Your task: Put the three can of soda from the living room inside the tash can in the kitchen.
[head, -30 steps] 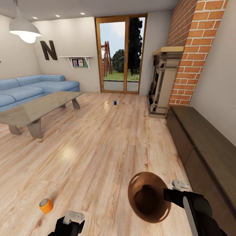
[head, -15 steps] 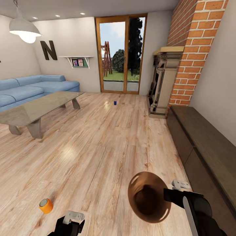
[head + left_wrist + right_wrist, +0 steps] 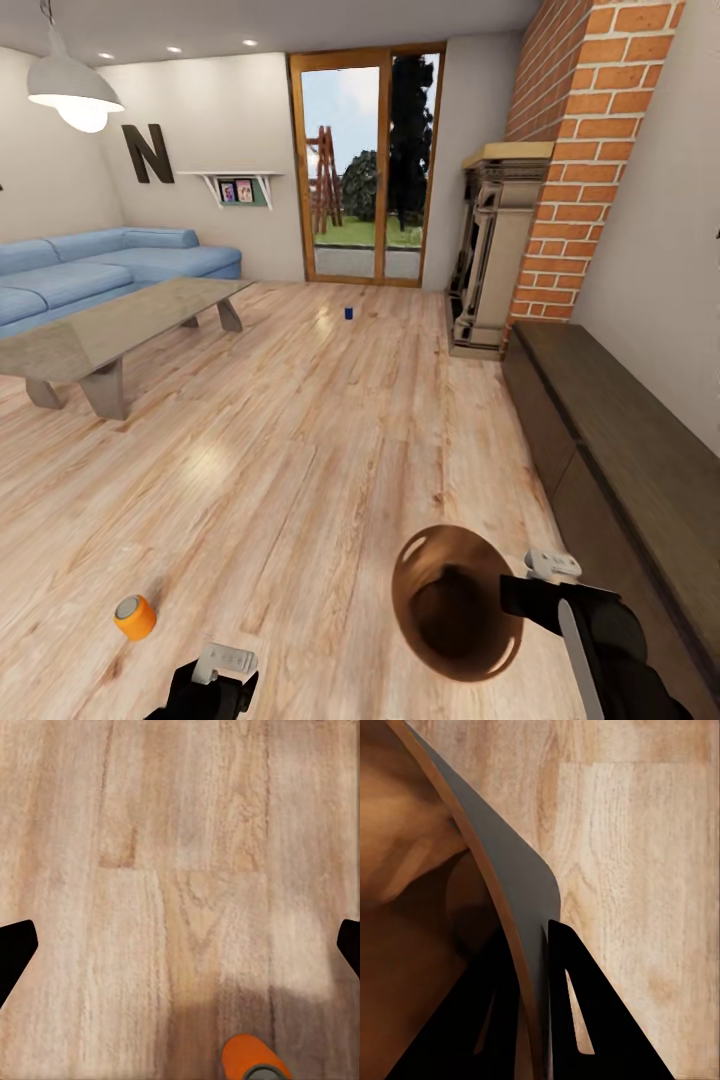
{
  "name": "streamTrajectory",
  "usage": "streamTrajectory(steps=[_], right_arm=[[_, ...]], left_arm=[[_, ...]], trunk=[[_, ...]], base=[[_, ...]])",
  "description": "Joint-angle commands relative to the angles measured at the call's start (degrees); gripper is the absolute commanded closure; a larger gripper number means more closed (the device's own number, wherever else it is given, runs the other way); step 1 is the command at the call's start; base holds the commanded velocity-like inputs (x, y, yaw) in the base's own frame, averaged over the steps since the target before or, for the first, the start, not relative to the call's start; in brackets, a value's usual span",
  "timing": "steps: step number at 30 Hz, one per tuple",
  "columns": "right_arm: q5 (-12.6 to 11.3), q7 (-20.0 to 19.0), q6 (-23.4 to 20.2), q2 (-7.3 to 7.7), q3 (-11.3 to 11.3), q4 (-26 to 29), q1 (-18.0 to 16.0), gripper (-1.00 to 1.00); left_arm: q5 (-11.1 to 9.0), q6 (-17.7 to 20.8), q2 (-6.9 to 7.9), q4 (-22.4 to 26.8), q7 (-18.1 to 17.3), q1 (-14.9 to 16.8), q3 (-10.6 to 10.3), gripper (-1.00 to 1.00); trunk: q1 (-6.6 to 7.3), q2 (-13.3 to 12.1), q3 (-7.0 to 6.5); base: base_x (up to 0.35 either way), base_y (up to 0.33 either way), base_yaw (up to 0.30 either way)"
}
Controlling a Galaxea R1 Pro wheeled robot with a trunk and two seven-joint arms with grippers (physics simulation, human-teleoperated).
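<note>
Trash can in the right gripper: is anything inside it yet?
The trash can looks empty: bare copper-brown wall and a dark bottom, with no can visible. An orange can and a blue can sit on the floor.

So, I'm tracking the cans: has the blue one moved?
No. The blue can sits at the same spot before the glass doors; only the camera shifted.
</note>
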State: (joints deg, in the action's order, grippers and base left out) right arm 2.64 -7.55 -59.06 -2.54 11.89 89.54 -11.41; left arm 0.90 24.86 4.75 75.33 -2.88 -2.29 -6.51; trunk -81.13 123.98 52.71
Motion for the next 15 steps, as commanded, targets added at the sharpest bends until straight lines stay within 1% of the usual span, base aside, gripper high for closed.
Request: streamTrajectory(steps=[1, 15], right_arm=[[-2.2, -0.3, -0.1, -0.01, 0.0, 0.0, 0.0, 1.0], [-2.2, -0.3, -0.1, -0.01, 0.0, 0.0, 0.0, 1.0]], left_arm=[[0.0, -0.1, 0.0, 0.0, 0.0, 0.0, 0.0, -1.0], [0.0, -0.3, 0.0, 0.0, 0.1, 0.0, 0.0, -1.0]], trunk=[[0.0, 0.0, -0.01], [0.0, 0.0, -0.01]], base=[[-0.027, -0.043, 0.0], [-0.003, -0.004, 0.0]])
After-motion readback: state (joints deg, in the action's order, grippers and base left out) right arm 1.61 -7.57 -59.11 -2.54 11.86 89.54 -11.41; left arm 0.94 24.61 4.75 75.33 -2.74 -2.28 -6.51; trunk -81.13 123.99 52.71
